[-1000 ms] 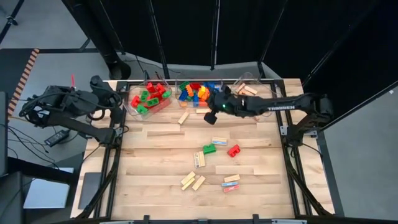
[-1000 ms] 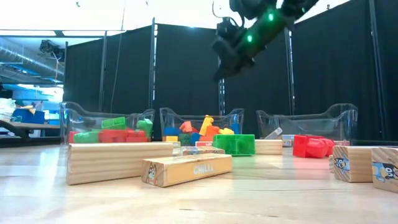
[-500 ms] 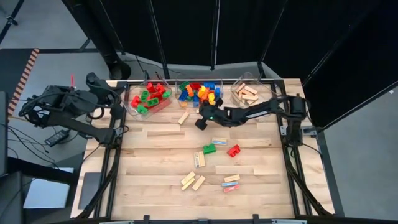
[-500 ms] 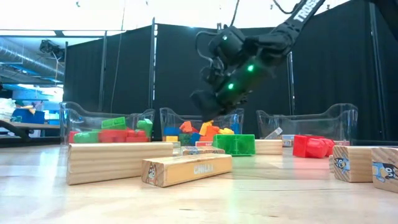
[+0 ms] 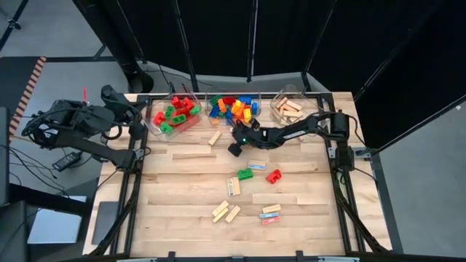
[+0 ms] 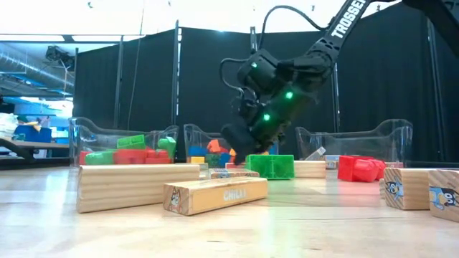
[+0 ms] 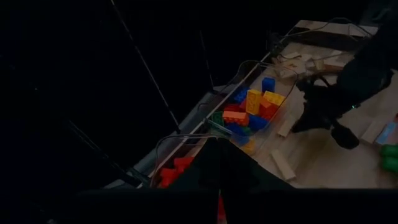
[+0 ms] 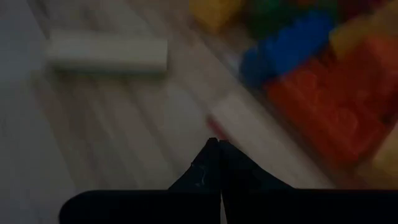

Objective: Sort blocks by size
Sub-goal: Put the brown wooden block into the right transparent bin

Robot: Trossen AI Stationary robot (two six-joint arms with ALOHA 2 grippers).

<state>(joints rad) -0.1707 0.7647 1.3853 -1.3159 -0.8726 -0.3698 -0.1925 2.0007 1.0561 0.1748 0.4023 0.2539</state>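
Three clear bins stand along the far edge: red and green bricks (image 5: pixel 173 113), mixed coloured bricks (image 5: pixel 233 109), tan wooden bars (image 5: pixel 289 108). Loose blocks lie flat on the table: a tan bar (image 5: pixel 215 137), a long tan bar (image 5: pixel 193 154), a green brick (image 5: pixel 245 175), a red brick (image 5: pixel 273 175) and several bars nearer (image 5: pixel 226 212). My right gripper (image 5: pixel 234 148) hangs shut and empty just in front of the middle bin, a little above the table in the low view (image 6: pixel 235 136). My left gripper (image 5: pixel 138 116) waits shut at the far left corner.
The right arm (image 5: pixel 298 131) stretches low across the far right of the table in front of the bins. In the right wrist view a tan bar (image 8: pixel 106 53) and another bar with a red end (image 8: pixel 249 134) lie just beyond the fingertips. Bare wood (image 5: pixel 182 196) lies at near left.
My right gripper has come down from high above the bins and gone a little toward the table's left and near edges, and now hangs low in front of the middle bin. The arm has folded lower over the table. No block has moved.
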